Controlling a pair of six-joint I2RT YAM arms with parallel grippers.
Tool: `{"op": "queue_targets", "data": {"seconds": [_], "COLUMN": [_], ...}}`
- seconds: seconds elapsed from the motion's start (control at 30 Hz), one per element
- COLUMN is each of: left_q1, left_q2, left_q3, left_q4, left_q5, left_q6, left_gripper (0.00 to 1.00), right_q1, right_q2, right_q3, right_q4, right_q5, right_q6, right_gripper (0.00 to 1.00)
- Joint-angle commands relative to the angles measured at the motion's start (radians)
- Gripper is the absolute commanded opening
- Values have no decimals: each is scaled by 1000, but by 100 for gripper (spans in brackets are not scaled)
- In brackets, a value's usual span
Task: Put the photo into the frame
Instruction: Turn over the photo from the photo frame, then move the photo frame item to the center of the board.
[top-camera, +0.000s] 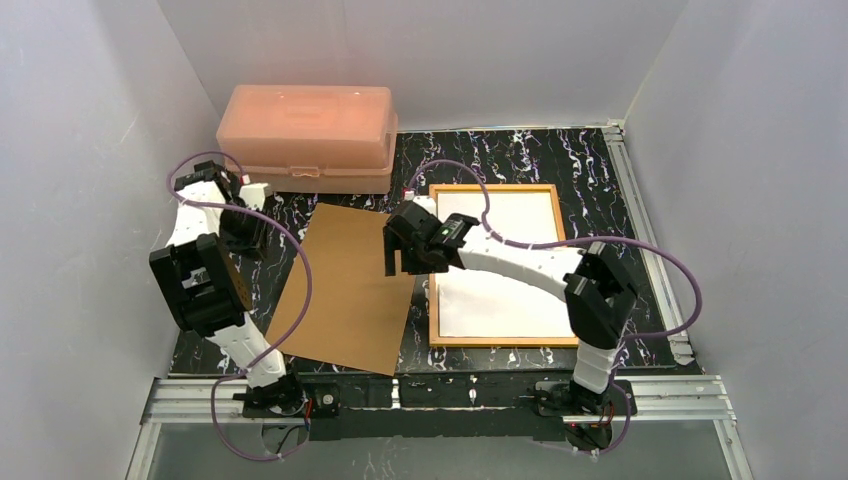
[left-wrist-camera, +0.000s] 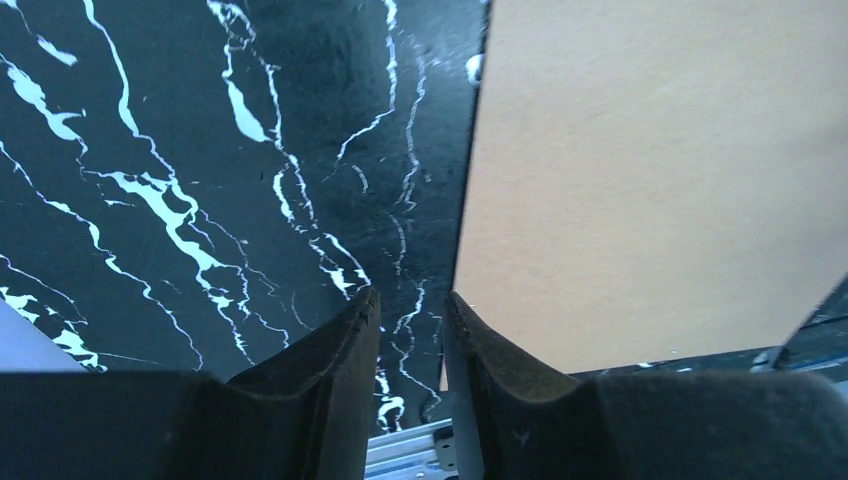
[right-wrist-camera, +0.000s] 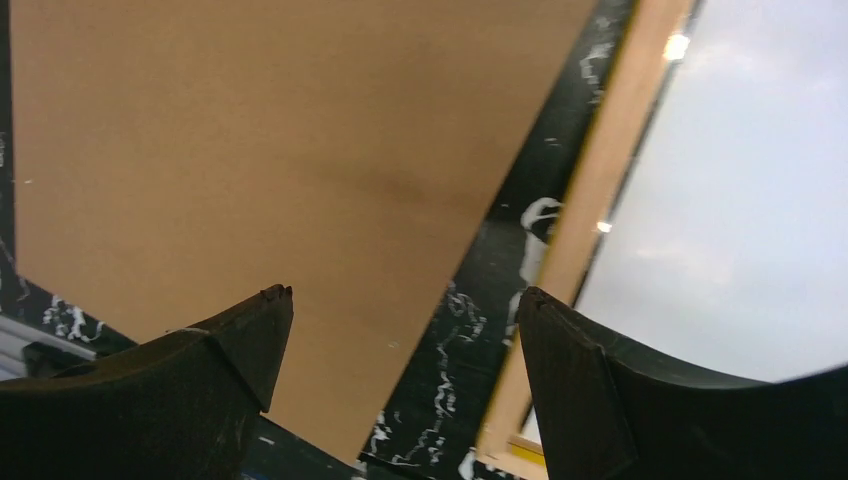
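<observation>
**Photo (top-camera: 510, 215) lies white side up inside the frame (top-camera: 495, 187)**

My right tool (right-wrist-camera: 405, 300) gapes wide, empty, above the gap between frame and brown board (top-camera: 350, 290). My left tool (left-wrist-camera: 410, 300), narrowly parted, holds nothing, over the black surface (left-wrist-camera: 200, 150) at that board's edge.

left arm (top-camera: 205, 290) folded back on its own side, elbow high; left pincer (left-wrist-camera: 410, 300) pointing down, jaws a narrow gap apart, nothing between. right arm (top-camera: 530, 270) stretched forward-left; right pincer (right-wrist-camera: 405, 295) tipped down, jaws wide, empty.
</observation>
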Motion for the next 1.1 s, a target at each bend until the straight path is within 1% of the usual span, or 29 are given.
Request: {"op": "queue_targets", "data": {"seconds": [0.0, 0.23, 0.47, 0.63, 0.8, 1.07], "left_q1": [7, 7, 7, 6, -8, -46], "left_q2": [8, 65, 88, 107, 121, 143], "left_q3": [-78, -155, -205, -227, -259, -271], "left_q4": [63, 165, 206, 237, 279, 298], "left_q5": [-72, -89, -84, -89, -98, -94], "left_q6": [78, 70, 70, 64, 52, 21], "left_gripper": [27, 20, 16, 11, 9, 5], "right_q1": [4, 4, 9, 8, 9, 9], "right_q2": [76, 118, 151, 181, 198, 214], "right_q3": [-10, -48, -103, -110, -121, -105], "right_q4": [114, 165, 190, 211, 232, 251], "right_q5": [-102, -132, -166, -192, -211, -228], "right_q6": [124, 201, 239, 261, 277, 295], "right_gripper": [91, 93, 94, 94, 95, 95]}}
